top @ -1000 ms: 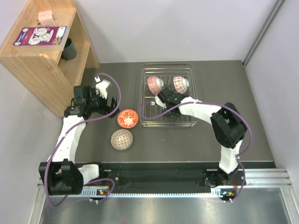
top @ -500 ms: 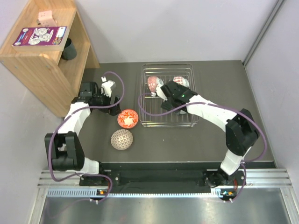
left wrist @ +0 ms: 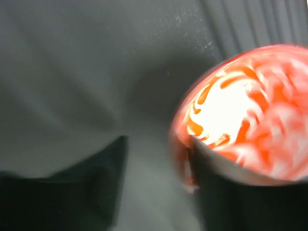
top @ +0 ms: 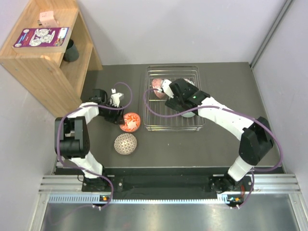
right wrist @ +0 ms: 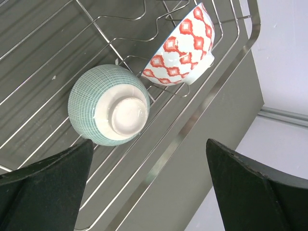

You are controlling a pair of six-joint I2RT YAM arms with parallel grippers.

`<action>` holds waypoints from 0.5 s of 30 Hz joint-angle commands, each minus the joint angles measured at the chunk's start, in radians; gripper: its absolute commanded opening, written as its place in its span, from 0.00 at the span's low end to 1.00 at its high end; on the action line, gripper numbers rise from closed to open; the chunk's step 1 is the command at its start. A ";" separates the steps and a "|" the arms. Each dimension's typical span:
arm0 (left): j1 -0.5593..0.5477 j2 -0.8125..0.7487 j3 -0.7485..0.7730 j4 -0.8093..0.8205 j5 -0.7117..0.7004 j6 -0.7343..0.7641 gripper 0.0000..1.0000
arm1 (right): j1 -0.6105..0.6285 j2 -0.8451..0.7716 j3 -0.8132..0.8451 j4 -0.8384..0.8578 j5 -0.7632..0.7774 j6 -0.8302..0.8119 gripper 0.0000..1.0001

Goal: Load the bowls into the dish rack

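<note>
A red-orange floral bowl [top: 131, 122] sits tipped on the table left of the dish rack [top: 173, 129]. My left gripper [top: 120, 114] straddles its rim. In the blurred left wrist view one finger [left wrist: 226, 192] is inside the bowl [left wrist: 250, 106] and the other stands apart outside; the gripper [left wrist: 158, 144] is still open. A beige-brown mesh bowl [top: 125, 143] sits upright nearer the front. My right gripper [top: 179, 98] hangs open and holding nothing over the rack. Below it [right wrist: 149, 144] a teal mesh bowl [right wrist: 109, 105] lies base-up and a red-diamond bowl [right wrist: 182, 48] leans on the tines.
A pinkish bowl [top: 157, 85] stands at the rack's back left. A wooden shelf [top: 43, 57] at the far left holds a dark cup [top: 71, 52] and a booklet [top: 42, 37]. The rack's rim [right wrist: 192, 130] runs beside bare table.
The left gripper has come right and down onto the floral bowl's rim, its jaws have narrowed, and the bowl has tipped. The right gripper has drawn back over the rack.
</note>
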 commanded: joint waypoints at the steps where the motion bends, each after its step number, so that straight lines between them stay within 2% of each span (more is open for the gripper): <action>1: -0.012 0.022 -0.007 0.044 0.010 0.034 0.22 | -0.017 -0.051 0.029 0.035 -0.028 0.037 1.00; 3: -0.018 0.033 -0.012 0.044 0.010 0.034 0.02 | -0.021 -0.049 0.030 0.036 -0.035 0.040 1.00; 4: -0.028 0.035 -0.013 0.046 0.006 0.034 0.00 | -0.024 -0.051 0.030 0.035 -0.035 0.041 1.00; 11: -0.069 0.050 -0.009 0.037 0.001 0.037 0.00 | -0.040 -0.052 0.035 0.035 -0.053 0.061 1.00; 15: -0.060 0.046 0.082 -0.008 -0.016 0.016 0.00 | -0.054 -0.051 0.047 0.035 -0.083 0.089 1.00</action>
